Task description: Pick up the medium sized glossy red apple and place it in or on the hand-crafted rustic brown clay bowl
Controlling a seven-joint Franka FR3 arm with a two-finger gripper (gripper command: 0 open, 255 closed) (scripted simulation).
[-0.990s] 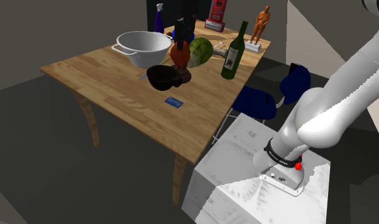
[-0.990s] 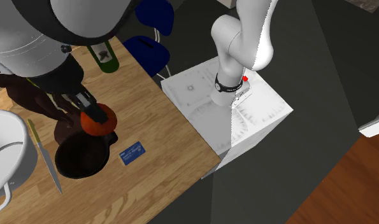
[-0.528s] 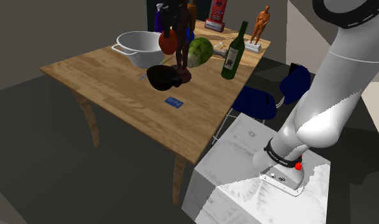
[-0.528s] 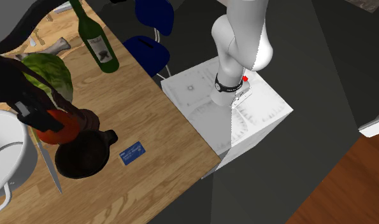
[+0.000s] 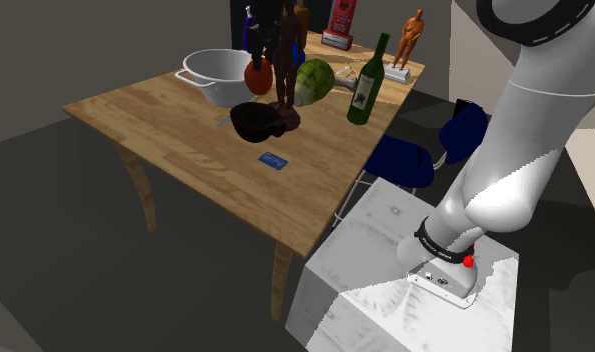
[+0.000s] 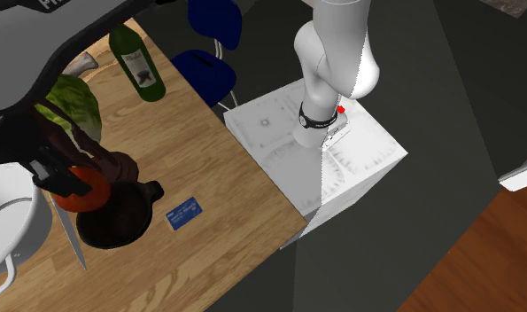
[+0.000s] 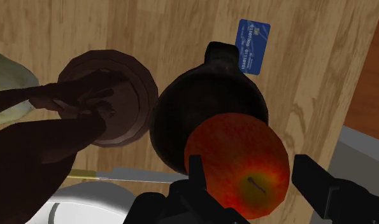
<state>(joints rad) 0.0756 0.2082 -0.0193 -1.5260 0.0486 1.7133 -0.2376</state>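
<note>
your claw (image 7: 250, 167) pinches the apple (image 7: 237, 153) aloft so it clears the rim of the bowl (image 7: 200, 105) just below it.

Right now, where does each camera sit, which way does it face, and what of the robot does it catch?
Shoulder view: beside the stand, facing up-left across the table; the arm stands at its right.
Second exterior view: high over the table's corner, looking steeply down; stand and arm show.
Wrist view: at the wrist, looking down past the fingers and apple toward the bowl.
All three share the blue card.
</note>
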